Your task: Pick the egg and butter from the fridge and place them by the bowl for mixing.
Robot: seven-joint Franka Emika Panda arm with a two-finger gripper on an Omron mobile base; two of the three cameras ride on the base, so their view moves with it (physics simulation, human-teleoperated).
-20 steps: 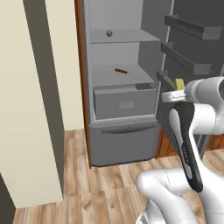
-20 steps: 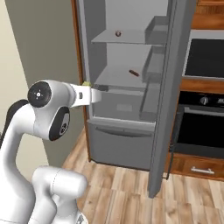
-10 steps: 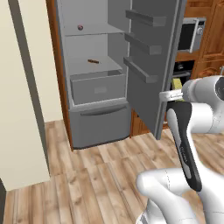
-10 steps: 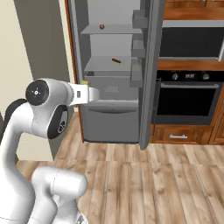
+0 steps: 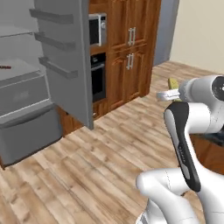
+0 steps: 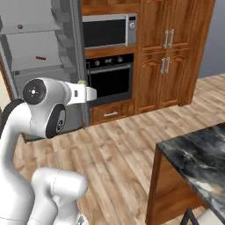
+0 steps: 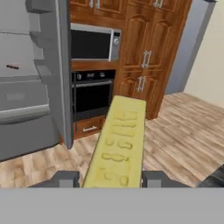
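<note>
My gripper (image 7: 109, 178) is shut on the butter (image 7: 118, 144), a pale-yellow stick that rises between the two fingertips (image 7: 65, 178) in the hand view. From the left base view the butter (image 5: 173, 82) sticks out at the end of the hand, at the right. In the right base view the gripper (image 6: 85, 93) hangs in front of the oven. The fridge (image 6: 35, 44) stands open at the left, with its grey door (image 5: 65, 57) swung out. The egg (image 6: 20, 27) is a small dark ball on an upper shelf. The bowl is out of view.
Brown wooden cupboards (image 6: 171, 48) hold a microwave (image 6: 107, 30) and a black oven (image 6: 110, 79) right of the fridge. A small reddish stick (image 6: 40, 57) lies on a lower fridge shelf. A dark marble counter (image 6: 197, 149) juts in at the lower right. Wooden floor (image 5: 109, 148) lies open ahead.
The whole picture has swung: the base has turned right, so the fridge now sits at the left and the cupboards and counter have come in. The butter stays in the gripper.
</note>
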